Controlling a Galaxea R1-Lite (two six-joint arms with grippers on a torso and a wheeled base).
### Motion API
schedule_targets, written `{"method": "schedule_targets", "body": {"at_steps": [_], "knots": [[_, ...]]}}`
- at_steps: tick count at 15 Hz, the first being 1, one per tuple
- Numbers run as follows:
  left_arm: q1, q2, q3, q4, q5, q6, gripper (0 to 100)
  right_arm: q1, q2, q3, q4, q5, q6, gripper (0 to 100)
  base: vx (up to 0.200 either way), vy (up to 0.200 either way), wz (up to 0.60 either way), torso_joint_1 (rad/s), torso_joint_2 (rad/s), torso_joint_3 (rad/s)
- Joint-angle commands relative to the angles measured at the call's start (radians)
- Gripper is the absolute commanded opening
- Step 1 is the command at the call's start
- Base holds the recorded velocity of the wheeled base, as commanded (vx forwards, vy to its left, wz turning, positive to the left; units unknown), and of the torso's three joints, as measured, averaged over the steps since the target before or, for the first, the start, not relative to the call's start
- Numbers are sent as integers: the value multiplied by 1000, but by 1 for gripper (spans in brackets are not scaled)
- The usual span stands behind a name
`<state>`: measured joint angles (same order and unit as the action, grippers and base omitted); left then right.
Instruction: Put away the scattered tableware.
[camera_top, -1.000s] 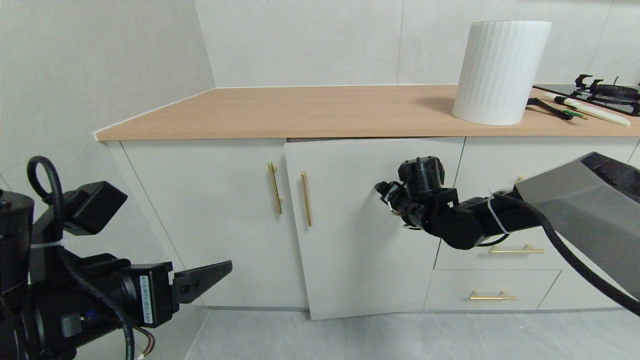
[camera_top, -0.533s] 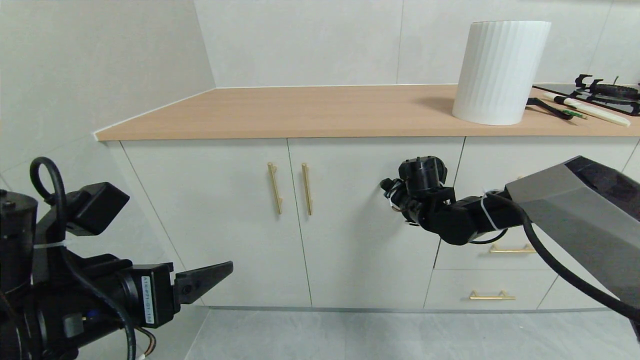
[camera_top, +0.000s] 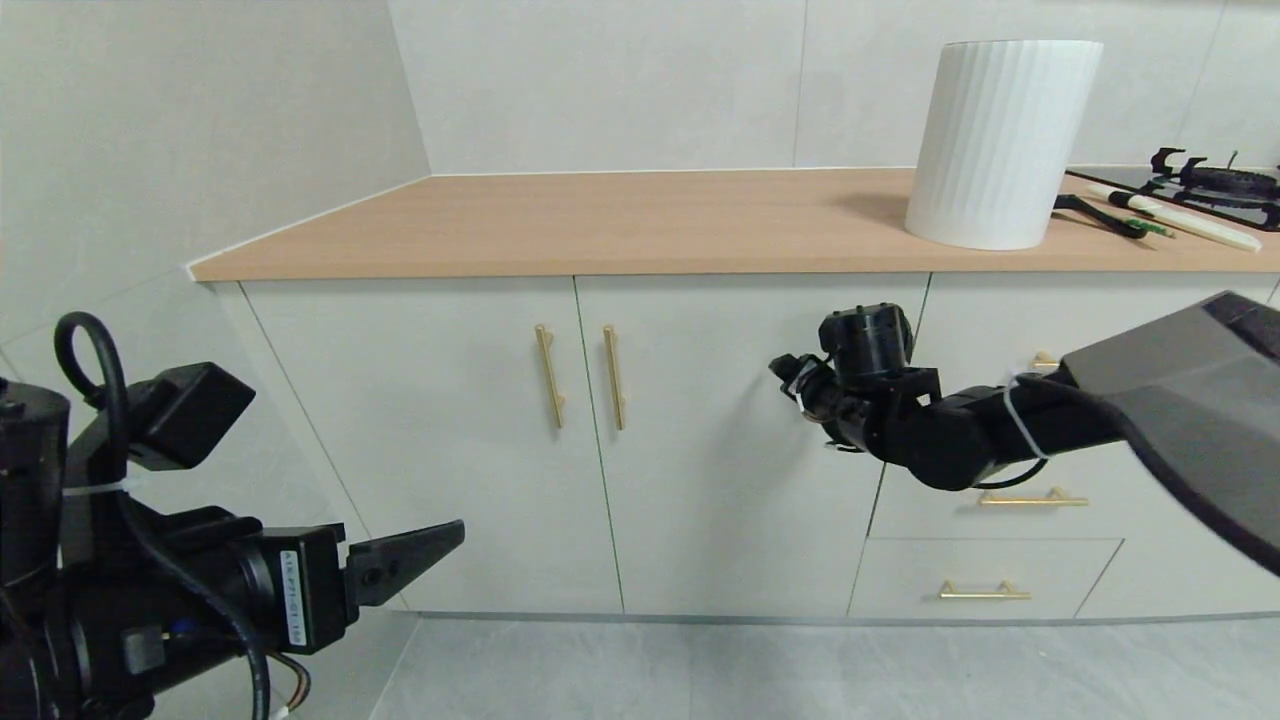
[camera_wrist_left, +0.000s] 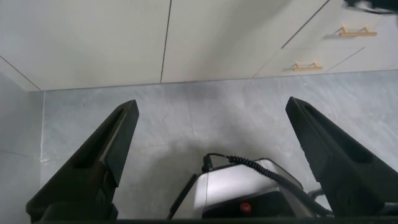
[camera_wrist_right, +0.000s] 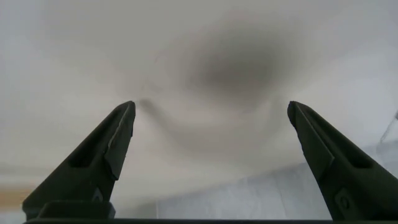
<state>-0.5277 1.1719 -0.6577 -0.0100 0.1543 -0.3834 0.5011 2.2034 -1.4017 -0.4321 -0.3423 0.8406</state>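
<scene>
Wooden countertop (camera_top: 600, 225) runs across your head view, above two closed pale cabinet doors (camera_top: 720, 450). A white ribbed canister (camera_top: 1000, 145) stands on it. Your right gripper (camera_wrist_right: 211, 109) sits close in front of the right-hand door, fingers spread wide with nothing between them. Your left gripper (camera_wrist_left: 211, 106) hangs low over the floor, just as wide and empty. The tableware, a white utensil (camera_top: 1180, 220) and a black utensil (camera_top: 1095, 213), lies on the counter beside the canister, by the stove (camera_top: 1215, 180).

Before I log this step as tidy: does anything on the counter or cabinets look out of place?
Only the utensils lying loose on the countertop beside the white container; both cabinet doors sit flush.
</scene>
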Motion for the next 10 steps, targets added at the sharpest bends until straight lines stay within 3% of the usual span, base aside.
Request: {"method": "schedule_targets", "body": {"at_steps": [1,3,5,10], "knots": [[0,-18,0,-2,2,0,100,19,-298,224,0,111,-60,100,0,0,0,0,0,0],[2,-67,0,-2,4,6,100,25,-513,380,-4,118,-192,100,0,0,0,0,0,0],[21,-149,13,-2,4,37,100,30,-804,592,-2,126,-356,100,0,0,0,0,0,0],[97,-532,228,4,1,121,100,24,-1341,925,13,105,-578,100,0,0,0,0,0,0]]}}
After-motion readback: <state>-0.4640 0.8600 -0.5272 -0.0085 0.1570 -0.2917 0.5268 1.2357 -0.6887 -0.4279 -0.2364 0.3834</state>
